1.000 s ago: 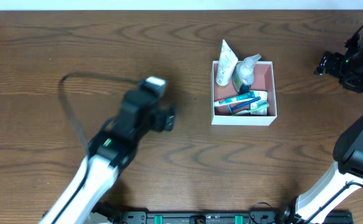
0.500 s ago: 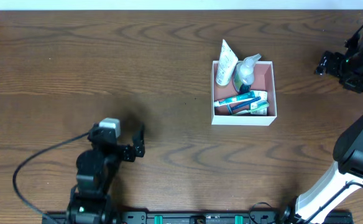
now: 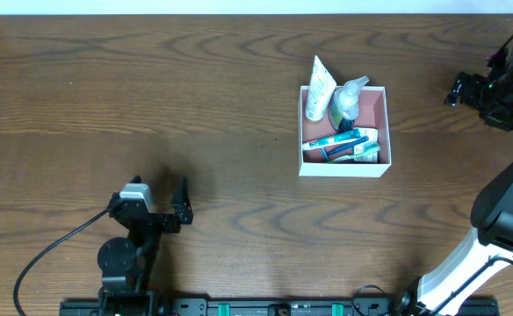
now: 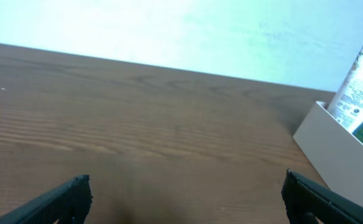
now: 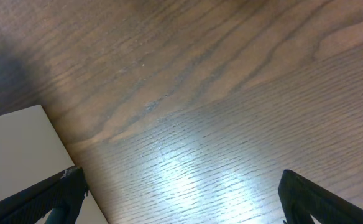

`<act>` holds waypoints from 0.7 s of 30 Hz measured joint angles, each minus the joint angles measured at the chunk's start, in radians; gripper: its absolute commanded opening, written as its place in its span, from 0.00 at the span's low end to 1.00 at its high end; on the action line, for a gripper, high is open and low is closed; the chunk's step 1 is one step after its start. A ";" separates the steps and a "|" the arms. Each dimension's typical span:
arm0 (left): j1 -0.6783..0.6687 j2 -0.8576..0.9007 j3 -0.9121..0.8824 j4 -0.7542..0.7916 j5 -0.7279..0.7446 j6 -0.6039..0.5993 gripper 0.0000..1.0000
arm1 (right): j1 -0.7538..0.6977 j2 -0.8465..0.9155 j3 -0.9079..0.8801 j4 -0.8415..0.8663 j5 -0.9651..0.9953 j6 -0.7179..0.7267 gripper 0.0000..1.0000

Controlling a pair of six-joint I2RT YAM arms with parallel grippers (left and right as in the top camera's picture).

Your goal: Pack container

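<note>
Looking down from overhead, we see the container (image 3: 375, 107) right of centre in the upper half of the frame, sitting flat on the table (image 3: 221, 96) with its white walls square to the frame and part of its pink floor bare at the upper right. A white tube (image 3: 320, 88) leans over its top wall, a clear bottle (image 3: 349, 95) stands just beside the tube, and flat teal-and-white packs (image 3: 340, 145) lie across the lower half; we cannot read what they are. The left gripper (image 3: 184, 204) sits low in the lower left of the frame, well apart from the container, its jaws spread wide with nothing between them. Its wrist view shows the same gap over bare wood, with the container's white wall (image 4: 337, 163) and the tube (image 4: 362, 93) at the right edge. The right gripper (image 3: 458, 90) hangs near the upper right edge, apart from the container. In its wrist view the jaws stand spread and empty, and a white corner of the container (image 5: 20, 155) shows at lower left.
</note>
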 measured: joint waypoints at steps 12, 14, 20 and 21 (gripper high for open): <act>0.017 -0.076 -0.008 -0.020 0.000 0.000 0.98 | 0.000 0.000 0.000 0.000 0.000 0.000 0.99; 0.023 -0.077 -0.008 -0.020 0.000 0.000 0.98 | 0.000 0.000 0.000 0.000 0.000 0.000 0.99; 0.051 -0.077 -0.008 -0.020 -0.001 0.000 0.98 | 0.000 0.000 0.000 0.000 0.000 0.000 0.99; 0.056 -0.077 -0.008 -0.020 -0.001 0.000 0.98 | 0.000 0.000 0.000 0.000 0.000 0.000 0.99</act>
